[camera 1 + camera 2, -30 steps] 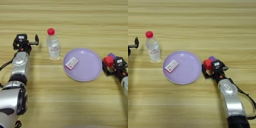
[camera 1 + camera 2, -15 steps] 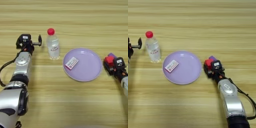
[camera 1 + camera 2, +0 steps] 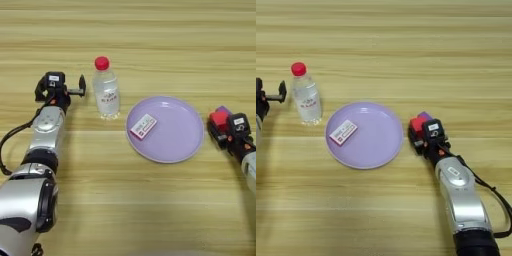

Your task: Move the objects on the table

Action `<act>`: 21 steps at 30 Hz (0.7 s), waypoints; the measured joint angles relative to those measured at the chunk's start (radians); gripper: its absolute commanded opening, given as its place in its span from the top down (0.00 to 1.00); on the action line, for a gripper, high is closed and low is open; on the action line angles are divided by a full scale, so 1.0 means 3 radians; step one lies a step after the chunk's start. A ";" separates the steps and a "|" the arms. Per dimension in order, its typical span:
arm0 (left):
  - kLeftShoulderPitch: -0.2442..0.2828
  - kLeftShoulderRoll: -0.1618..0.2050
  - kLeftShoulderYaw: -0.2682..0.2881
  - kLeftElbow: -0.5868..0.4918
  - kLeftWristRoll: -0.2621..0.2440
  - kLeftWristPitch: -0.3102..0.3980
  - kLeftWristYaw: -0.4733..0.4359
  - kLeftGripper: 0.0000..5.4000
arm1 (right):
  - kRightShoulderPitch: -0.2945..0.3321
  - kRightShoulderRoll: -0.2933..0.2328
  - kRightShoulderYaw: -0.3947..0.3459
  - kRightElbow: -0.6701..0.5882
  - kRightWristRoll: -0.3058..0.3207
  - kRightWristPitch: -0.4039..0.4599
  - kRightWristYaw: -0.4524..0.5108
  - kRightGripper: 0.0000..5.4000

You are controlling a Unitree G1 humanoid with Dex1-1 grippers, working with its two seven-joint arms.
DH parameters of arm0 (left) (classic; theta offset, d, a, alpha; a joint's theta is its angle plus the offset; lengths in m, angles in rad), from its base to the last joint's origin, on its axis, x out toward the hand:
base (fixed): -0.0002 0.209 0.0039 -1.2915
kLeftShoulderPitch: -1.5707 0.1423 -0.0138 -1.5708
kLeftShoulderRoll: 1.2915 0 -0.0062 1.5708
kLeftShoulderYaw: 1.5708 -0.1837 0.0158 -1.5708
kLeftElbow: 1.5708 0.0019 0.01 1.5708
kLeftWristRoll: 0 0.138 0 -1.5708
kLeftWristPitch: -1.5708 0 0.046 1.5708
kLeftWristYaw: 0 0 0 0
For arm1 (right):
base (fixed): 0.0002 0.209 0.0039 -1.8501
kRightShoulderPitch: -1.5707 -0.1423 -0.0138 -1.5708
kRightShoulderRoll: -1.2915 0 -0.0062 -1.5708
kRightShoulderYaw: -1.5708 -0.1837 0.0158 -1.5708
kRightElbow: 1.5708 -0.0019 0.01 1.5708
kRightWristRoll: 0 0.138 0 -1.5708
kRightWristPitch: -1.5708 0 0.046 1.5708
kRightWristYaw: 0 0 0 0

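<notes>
Left gripper (image 3: 60, 90) has crept toward the clear plastic water bottle with red cap and white label (image 3: 106, 89) over the last second; bottle, plate and blocks look unmoved. Right gripper (image 3: 423, 136) has barely shifted.

Fingers now:
- Left: one black finger (image 3: 81, 86) sticks out toward the bottle, just short of its shoulder, not touching. Fingers look spread, nothing between them.
- Right: sitting right against the small red cube (image 3: 417, 124), cube between the fingers, small purple rectangular block (image 3: 425, 116) just beyond the cube on the far side. The fingers are clamped on the cube.

Round lilac plate (image 3: 192, 145) sits between the two grippers, with a small white-and-red card (image 3: 143, 125) lying on it, on the half nearer the left fingers.

My read: the step in hand is the right-hand grab of the red cube. Doing a bottle grab well:
- keep the fingers spread until the bottle body is between them, not just the near wall;
- grip on the label band, below the taper, so it can't squirt out;
- approach level, since a tall light bottle tips if the leading finger nudges it first;
- close gently, thin plastic will buckle.

Right arm: I'd keep its grip on the cube, and avoid knocking the purple block.
</notes>
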 measured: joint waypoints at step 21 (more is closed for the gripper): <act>0.0000 0.0000 0.0025 0.0011 0.0030 0.0001 0.0007 0.00 | 0.0069 0.0122 0.0444 -0.0801 0.0031 0.0220 0.0218 0.57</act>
